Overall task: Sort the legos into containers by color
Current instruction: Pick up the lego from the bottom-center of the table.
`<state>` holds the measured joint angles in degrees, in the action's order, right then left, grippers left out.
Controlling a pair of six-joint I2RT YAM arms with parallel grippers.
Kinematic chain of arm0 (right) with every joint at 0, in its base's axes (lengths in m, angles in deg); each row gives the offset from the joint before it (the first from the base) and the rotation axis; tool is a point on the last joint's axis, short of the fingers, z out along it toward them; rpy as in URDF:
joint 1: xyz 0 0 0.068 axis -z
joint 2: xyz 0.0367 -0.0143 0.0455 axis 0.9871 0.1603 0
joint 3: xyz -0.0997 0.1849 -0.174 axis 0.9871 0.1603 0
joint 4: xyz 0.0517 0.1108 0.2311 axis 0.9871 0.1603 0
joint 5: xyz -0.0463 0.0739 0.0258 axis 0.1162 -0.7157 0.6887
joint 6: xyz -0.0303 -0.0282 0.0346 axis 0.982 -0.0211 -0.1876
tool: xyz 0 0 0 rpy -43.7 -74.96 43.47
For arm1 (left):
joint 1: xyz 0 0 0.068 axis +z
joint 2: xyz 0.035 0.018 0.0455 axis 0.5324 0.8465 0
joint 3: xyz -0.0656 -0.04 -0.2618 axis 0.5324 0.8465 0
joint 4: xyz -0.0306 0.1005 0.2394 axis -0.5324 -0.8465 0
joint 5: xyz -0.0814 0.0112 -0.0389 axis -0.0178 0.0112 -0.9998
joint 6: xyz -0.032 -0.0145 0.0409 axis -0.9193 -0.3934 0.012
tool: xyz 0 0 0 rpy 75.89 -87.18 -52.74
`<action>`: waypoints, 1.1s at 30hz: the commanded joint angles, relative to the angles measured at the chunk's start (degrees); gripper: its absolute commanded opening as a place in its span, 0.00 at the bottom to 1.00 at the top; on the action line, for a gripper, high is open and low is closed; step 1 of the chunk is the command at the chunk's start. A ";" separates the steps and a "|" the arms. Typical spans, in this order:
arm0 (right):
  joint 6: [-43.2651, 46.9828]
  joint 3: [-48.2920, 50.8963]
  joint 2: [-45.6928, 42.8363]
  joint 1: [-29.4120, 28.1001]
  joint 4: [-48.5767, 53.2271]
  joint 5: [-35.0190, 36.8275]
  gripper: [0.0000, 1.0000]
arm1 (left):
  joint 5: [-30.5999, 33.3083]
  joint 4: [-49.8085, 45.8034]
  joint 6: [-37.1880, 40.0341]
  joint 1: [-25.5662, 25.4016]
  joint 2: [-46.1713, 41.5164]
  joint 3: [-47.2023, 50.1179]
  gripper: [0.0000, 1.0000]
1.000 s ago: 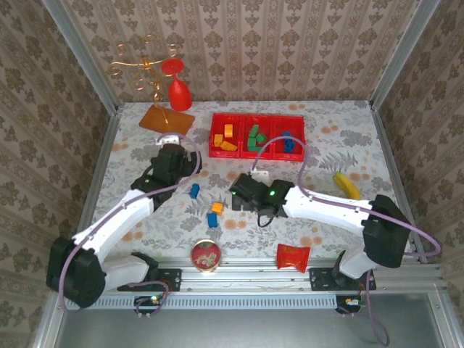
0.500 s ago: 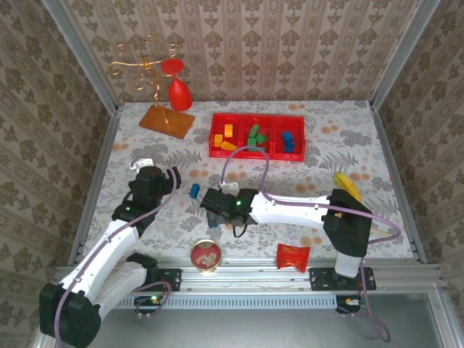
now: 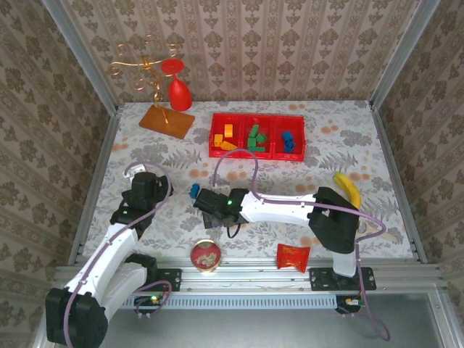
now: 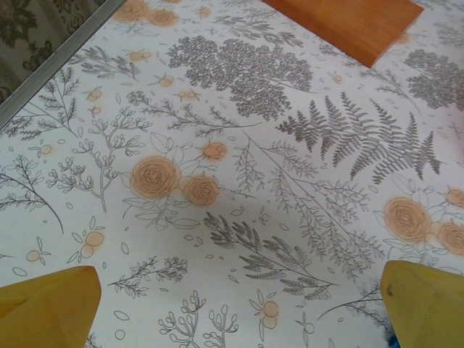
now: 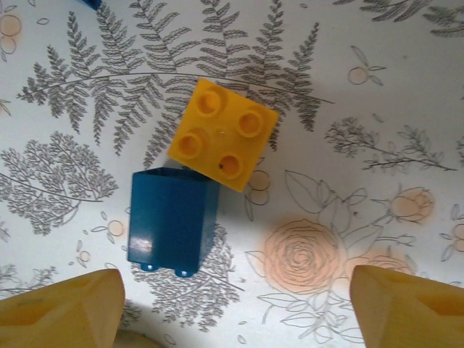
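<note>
Having swung left, our right fingers (image 5: 65,308) hover wide above the next yellow studded plastic block (image 5: 223,134); left fingers (image 4: 43,304) gape.

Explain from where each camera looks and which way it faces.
Top external: above and behind the bases, looking down on floral table, red bins, left arm, right arm.
Left wrist: faces down, forward at that table, orange stand base; open jaws at bottom corners.
Right wrist: faces straight down on yellow lego touching blue lego; jaws apart.
Shared: top external also sees that base.
</note>
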<state>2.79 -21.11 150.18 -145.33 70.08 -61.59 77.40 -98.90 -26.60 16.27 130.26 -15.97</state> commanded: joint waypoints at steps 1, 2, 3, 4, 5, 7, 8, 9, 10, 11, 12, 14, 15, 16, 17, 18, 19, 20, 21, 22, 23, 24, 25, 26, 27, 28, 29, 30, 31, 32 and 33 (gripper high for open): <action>1.55 -2.46 2.73 -0.23 1.14 -2.54 0.78 | -1.38 -0.98 -0.76 0.93 -0.95 0.92 1.00; 1.90 -2.77 3.21 -0.22 1.13 -2.83 0.76 | -1.53 -0.90 -0.78 0.99 -0.97 1.02 1.00; 2.32 -3.32 3.77 -0.22 1.13 -3.16 0.75 | -1.64 -0.78 -0.89 1.13 -1.00 1.18 1.00; 2.60 -3.78 4.27 -0.22 1.13 -3.46 0.74 | -1.67 -0.69 -1.02 1.22 -0.95 1.33 1.00; 2.91 -3.98 4.67 -0.22 1.09 -3.69 0.74 | -1.76 -0.68 -1.10 1.25 -0.96 1.42 1.00; 3.35 -4.69 5.46 -0.22 1.04 -4.23 0.72 | -1.86 -0.42 -1.26 1.36 -0.94 1.64 1.00; 3.55 -5.01 5.80 -0.22 1.13 -4.34 0.70 | -1.87 -0.42 -1.28 1.46 -0.90 1.73 1.00; 3.83 -5.37 6.19 -0.22 1.26 -4.44 0.68 | -2.00 -0.42 -1.34 1.49 -0.96 1.85 1.00; 4.00 -5.73 6.49 -0.22 1.35 -4.54 0.67 | -2.10 -0.30 -1.39 1.57 -0.95 1.82 1.00; 4.17 -6.03 6.79 -0.22 1.39 -4.56 0.66 | -2.14 -0.28 -1.37 1.66 -0.96 1.90 1.00; 4.46 -6.34 7.11 -0.17 1.39 -4.62 0.65 | -2.26 -0.20 -1.37 1.71 -0.96 1.91 1.00; 4.69 -6.86 7.77 -0.13 1.40 -4.74 0.63 | -2.47 -0.14 -1.41 1.80 -0.99 1.99 1.00; 4.77 -7.15 8.10 -0.13 1.48 -4.74 0.63 | -2.57 -0.15 -1.41 1.84 -0.95 2.08 1.00; 4.87 -7.39 8.41 -0.05 1.59 -4.75 0.63 | -2.64 -0.05 -1.37 1.92 -0.94 2.09 1.00; 4.99 -7.60 8.71 0.04 1.63 -4.80 0.63 | -2.77 0.10 -1.38 1.86 -0.94 2.17 1.00; 4.96 -7.72 8.86 0.10 1.58 -4.83 0.62 | -2.82 0.15 -1.39 1.97 -0.86 2.17 1.00; 5.00 -7.89 9.10 0.28 1.61 -4.86 0.63 | -2.88 0.27 -1.38 2.01 -0.86 2.22 1.00; 4.96 -7.97 9.32 0.39 1.48 -4.89 0.62 | -2.88 0.42 -1.41 2.06 -0.77 2.27 1.00; 5.07 -7.99 9.48 0.55 1.48 -4.97 0.62 | -2.90 0.53 -1.46 2.10 -0.68 2.34 1.00; 5.14 -8.10 9.73 0.65 1.35 -5.06 0.61 | -3.03 0.63 -1.48 2.19 -0.56 2.35 1.00; 5.20 -8.25 10.02 0.73 1.32 -5.15 0.61 | -3.14 0.80 -1.48 2.21 -0.43 2.35 1.00; 5.30 -8.41 10.18 0.83 1.29 -5.21 0.60 | -3.30 0.88 -1.54 2.27 -0.29 2.40 1.00; 5.39 -8.51 10.60 0.96 1.30 -5.24 0.60 | -3.41 0.99 -1.59 2.27 -0.16 2.36 1.00; 5.51 -8.82 10.89 1.09 1.43 -5.32 0.59 | -3.47 1.09 -1.64 2.36 -0.07 2.30 1.00; 5.62 -8.97 11.22 1.16 1.58 -5.32 0.59 | -3.59 1.21 -1.63 2.37 0.10 2.34 1.00; 5.66 -9.13 11.51 1.27 1.79 -5.42 0.59 | -3.61 1.32 -1.66 2.41 0.23 2.43 1.00; 5.81 -9.43 11.77 1.36 1.99 -5.37 0.58 | -3.63 1.46 -1.72 2.45 0.41 2.43 1.00; 5.78 -9.48 11.92 1.45 2.09 -5.28 0.58 | -3.77 1.60 -1.72 2.45 0.54 2.51 1.00; 5.84 -9.45 12.06 1.53 2.18 -5.16 0.58 | -3.85 1.78 -1.72 2.51 0.78 2.49 1.00; 5.95 -9.40 12.12 1.60 2.30 -5.06 0.57 | -4.04 1.93 -1.72 2.54 1.02 2.43 1.00; 6.00 -9.41 12.18 1.62 2.35 -4.90 0.57 | -4.20 2.08 -1.79 2.60 1.20 2.37 1.00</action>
<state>8.10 -29.19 161.64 -144.02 70.14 -66.49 74.14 -97.79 -27.06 18.39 130.93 -14.18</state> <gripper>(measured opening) 0.570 0.999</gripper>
